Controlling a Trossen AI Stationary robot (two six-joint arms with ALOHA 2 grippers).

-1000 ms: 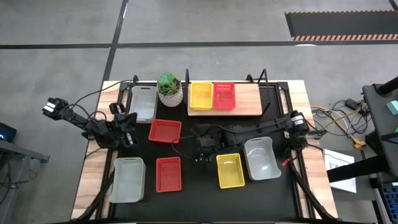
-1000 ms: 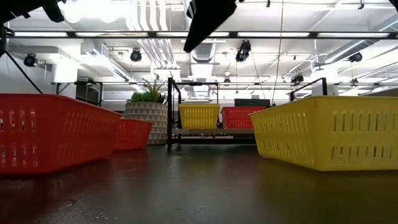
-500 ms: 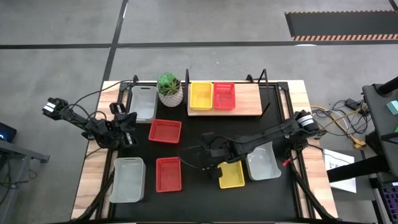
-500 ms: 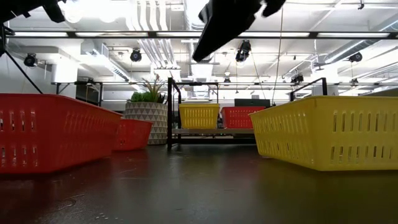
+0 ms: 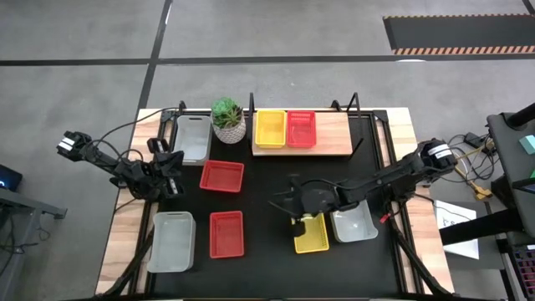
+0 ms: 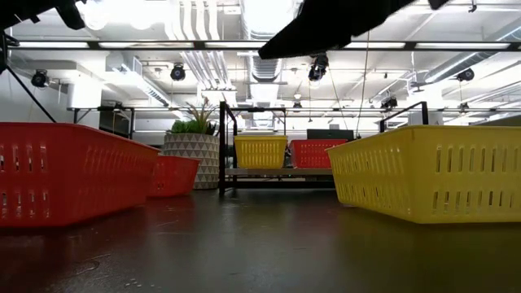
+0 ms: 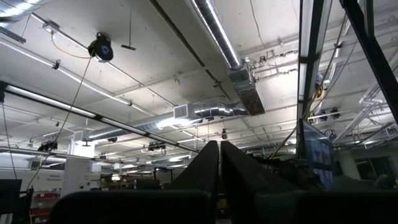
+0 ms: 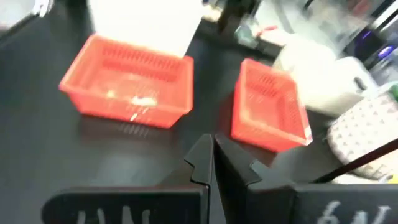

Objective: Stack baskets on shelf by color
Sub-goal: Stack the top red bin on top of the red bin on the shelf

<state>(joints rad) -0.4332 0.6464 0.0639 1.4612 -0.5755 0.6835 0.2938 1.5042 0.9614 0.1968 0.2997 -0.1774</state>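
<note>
Near table centre, just beside the small yellow perforated plastic basket (image 5: pixel 312 233) lying lengthwise toward the wooden shelf (image 5: pixel 333 134): right gripper (image 5: pixel 288 203), fingers pressed together, empty, nearer than left gripper (image 5: pixel 174 163), likewise pressed together.

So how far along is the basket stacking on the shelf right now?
Early. Done: the shelf holds one yellow basket and one red basket. In hand: nothing; the right gripper is shut and empty over the table beside another yellow basket; the left gripper waits. Left: that basket, two red baskets and three grey-white baskets.
</note>
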